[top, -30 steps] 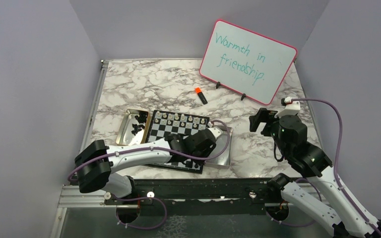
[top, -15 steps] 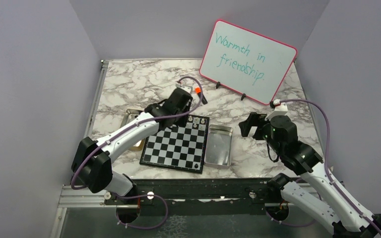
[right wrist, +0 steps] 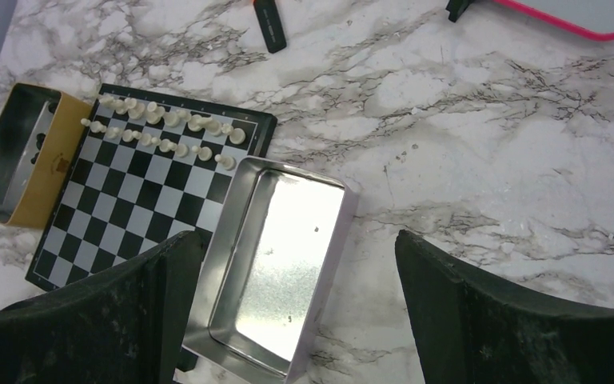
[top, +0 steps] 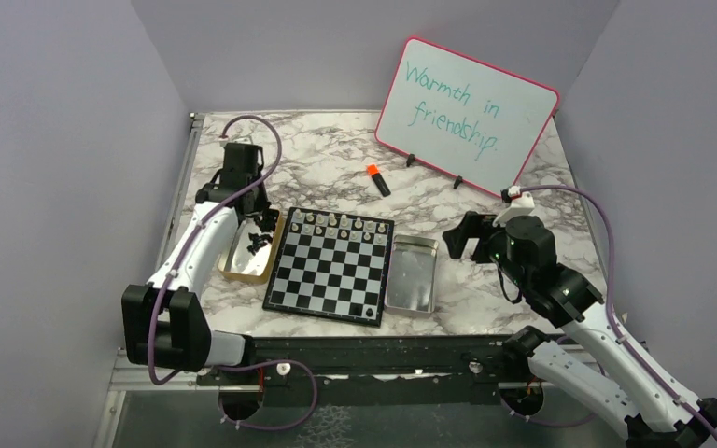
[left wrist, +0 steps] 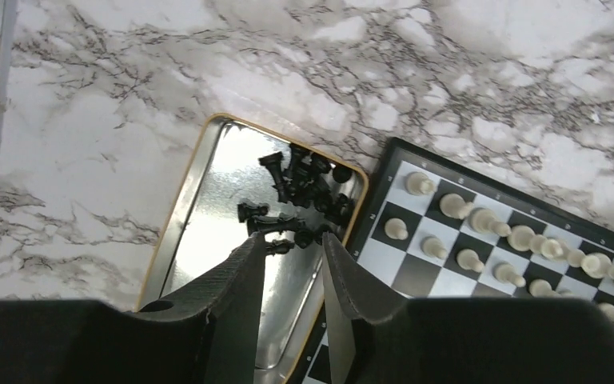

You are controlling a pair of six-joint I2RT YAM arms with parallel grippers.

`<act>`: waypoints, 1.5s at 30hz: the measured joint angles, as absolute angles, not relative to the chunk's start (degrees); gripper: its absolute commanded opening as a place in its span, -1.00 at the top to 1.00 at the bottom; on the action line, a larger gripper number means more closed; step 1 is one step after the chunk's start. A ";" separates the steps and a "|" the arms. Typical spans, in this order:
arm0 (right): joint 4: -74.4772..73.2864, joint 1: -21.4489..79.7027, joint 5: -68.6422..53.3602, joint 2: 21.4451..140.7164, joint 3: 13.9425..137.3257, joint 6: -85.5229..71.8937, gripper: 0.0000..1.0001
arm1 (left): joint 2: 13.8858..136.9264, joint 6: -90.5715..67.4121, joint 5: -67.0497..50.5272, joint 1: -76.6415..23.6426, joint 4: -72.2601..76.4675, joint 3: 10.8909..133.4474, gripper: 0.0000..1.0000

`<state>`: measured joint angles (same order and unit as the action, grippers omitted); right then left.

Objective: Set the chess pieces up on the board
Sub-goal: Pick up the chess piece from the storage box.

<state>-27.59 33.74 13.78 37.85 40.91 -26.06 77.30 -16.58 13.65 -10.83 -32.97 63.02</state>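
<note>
The board lies mid-table with pale chess pieces in its two far rows and one black piece on a near-right square. Several black pieces lie piled in the gold tray, also seen from above. My left gripper hangs above that pile, near the tray's board-side rim, with a narrow gap between its jaws and nothing held. My right gripper is wide open and empty above the bare marble just right of the silver tray. The board's pale rows show in the right wrist view.
An empty silver metal tray lies against the board's right side. An orange-capped marker lies behind the board. A pink-rimmed whiteboard stands at the back right. A metal rail runs along the left table edge.
My left arm has swung from the board's near right, across its far edge, to the gold tray at the left. My right gripper has drifted slightly left toward the silver tray.
</note>
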 measured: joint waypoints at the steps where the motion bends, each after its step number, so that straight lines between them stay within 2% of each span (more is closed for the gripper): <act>1: -27.42 33.74 13.65 37.85 40.86 -26.04 -0.91 | 77.32 -16.58 12.86 -8.75 -32.38 62.22 0.36; 6: -26.20 33.74 12.86 37.85 40.34 -26.06 -0.91 | 78.39 -16.97 8.34 -3.11 -30.24 59.35 0.39; 18: -24.93 33.74 11.90 38.52 40.21 -25.87 -0.91 | 80.93 -17.80 6.92 0.40 -29.56 54.24 0.46; 24: -24.49 33.74 11.09 40.12 40.21 -25.82 -0.91 | 81.47 -17.19 7.94 0.95 -29.65 51.51 0.48; 45: -23.18 33.74 9.96 40.71 40.21 -25.41 -0.91 | 88.84 -16.03 3.55 1.06 -28.49 53.04 0.51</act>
<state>-23.18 33.74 9.96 40.71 40.21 -25.41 88.84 -16.03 3.55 1.06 -28.49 53.04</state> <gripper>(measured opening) 0.954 0.252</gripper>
